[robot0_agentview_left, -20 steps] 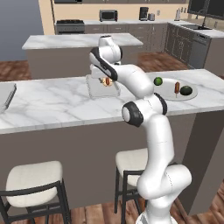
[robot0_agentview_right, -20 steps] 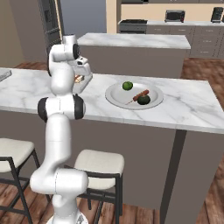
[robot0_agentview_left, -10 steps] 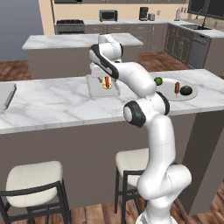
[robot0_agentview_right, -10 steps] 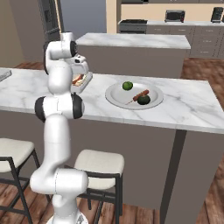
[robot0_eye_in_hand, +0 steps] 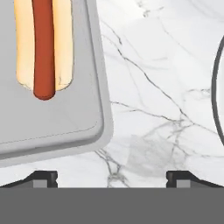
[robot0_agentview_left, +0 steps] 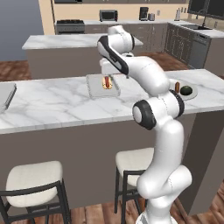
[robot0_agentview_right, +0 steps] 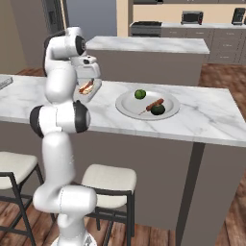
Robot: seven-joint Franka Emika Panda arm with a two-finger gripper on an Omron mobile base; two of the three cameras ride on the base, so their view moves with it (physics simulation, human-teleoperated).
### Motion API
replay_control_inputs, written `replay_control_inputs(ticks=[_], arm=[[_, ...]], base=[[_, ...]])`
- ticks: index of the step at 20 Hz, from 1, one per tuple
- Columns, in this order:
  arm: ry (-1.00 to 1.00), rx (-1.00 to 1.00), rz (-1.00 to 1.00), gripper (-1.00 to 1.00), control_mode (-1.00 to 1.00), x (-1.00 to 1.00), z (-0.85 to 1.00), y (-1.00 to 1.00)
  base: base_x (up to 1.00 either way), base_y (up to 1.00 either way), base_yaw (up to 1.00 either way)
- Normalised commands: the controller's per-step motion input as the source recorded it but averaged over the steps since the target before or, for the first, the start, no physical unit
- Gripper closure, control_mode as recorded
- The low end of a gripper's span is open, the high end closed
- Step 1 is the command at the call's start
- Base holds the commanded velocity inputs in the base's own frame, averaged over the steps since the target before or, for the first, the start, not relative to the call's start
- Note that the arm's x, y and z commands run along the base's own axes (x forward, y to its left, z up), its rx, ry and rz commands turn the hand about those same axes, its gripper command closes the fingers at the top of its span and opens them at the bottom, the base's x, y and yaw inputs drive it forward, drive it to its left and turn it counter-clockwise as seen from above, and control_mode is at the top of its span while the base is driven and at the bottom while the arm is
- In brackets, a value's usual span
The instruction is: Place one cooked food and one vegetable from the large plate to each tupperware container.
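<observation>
A hot dog in a bun (robot0_agentview_left: 106, 82) lies in the near tupperware container (robot0_agentview_left: 97, 89), also seen as the hot dog (robot0_eye_in_hand: 43, 48) in the container (robot0_eye_in_hand: 98, 131) in the hand view. My gripper (robot0_eye_in_hand: 111, 177) hangs open over the marble just beside that container's corner, with nothing between its fingertips (robot0_eye_in_hand: 43, 177). From the right, the gripper (robot0_agentview_right: 89, 76) is above the container (robot0_agentview_right: 94, 89). The large plate (robot0_agentview_right: 129, 106) holds a sausage (robot0_agentview_right: 153, 104), a light green vegetable (robot0_agentview_right: 140, 93) and a dark green one (robot0_agentview_right: 158, 109). The second container (robot0_agentview_left: 4, 97) sits at the counter's far left.
The marble counter (robot0_agentview_left: 52, 105) runs across the views, with two stools (robot0_agentview_left: 30, 179) under its front edge. A second island (robot0_agentview_right: 153, 45) stands behind. The plate's rim (robot0_eye_in_hand: 216, 83) shows at the right edge of the hand view.
The hot dog that was at my gripper a second ago now lies free in the near container. The hand has let go and drawn off it, toward the plate side.
</observation>
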Motion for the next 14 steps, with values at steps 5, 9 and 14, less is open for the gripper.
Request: replay_control_inputs(ticks=[5, 9, 14], arm=[[-0.02, 0.0, 0.0, -1.0, -1.0, -0.79, 0.02, -0.86], [-0.01, 0.02, 0.0, -1.0, -1.0, -0.31, 0.14, -0.72], [0.0, 0.02, 0.0, -1.0, -1.0, 0.18, 0.23, -0.75]], base=[[0.0, 0.0, 0.0], [0.0, 0.0, 0.0], [0.0, 0.0, 0.0]])
